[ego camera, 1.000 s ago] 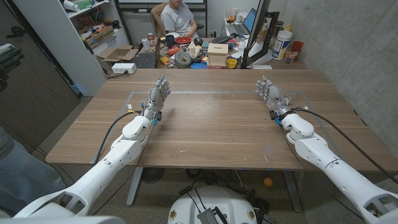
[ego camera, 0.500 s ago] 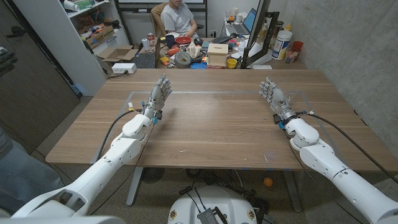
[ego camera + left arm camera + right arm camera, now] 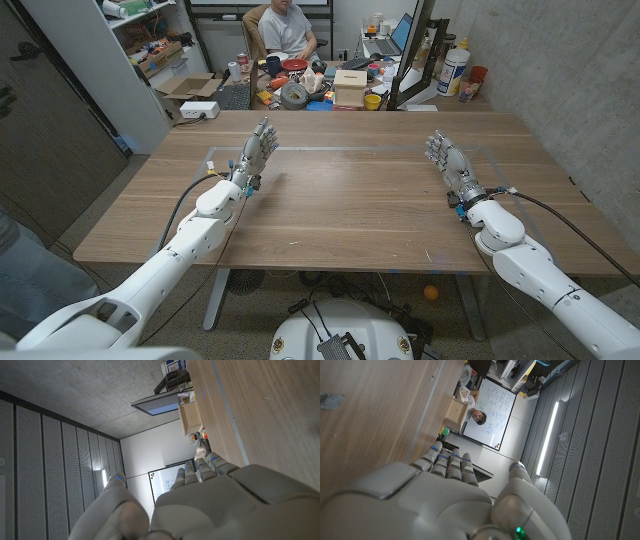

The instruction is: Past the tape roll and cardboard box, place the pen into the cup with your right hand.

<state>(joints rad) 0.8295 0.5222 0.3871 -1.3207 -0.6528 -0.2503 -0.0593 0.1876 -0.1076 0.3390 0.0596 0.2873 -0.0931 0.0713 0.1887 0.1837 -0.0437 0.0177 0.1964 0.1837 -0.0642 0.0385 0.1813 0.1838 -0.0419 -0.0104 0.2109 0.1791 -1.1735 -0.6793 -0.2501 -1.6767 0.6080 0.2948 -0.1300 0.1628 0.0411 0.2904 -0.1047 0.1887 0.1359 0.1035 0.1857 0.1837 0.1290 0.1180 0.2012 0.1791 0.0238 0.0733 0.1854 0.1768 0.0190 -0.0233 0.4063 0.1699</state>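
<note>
head view | left hand and right hand empty, fingers released, apart over wooden table | pen and cup not identifiable on table | risk: right hand reaches with no target located, grasps nothing

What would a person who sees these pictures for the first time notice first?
Two white robot arms reach across a wooden table, the left hand and the right hand both open, holding nothing, fingers pointing toward the far edge. Beyond that edge lies a crowded second desk with a grey tape roll and a small cardboard box, and a person sits behind it.
</note>
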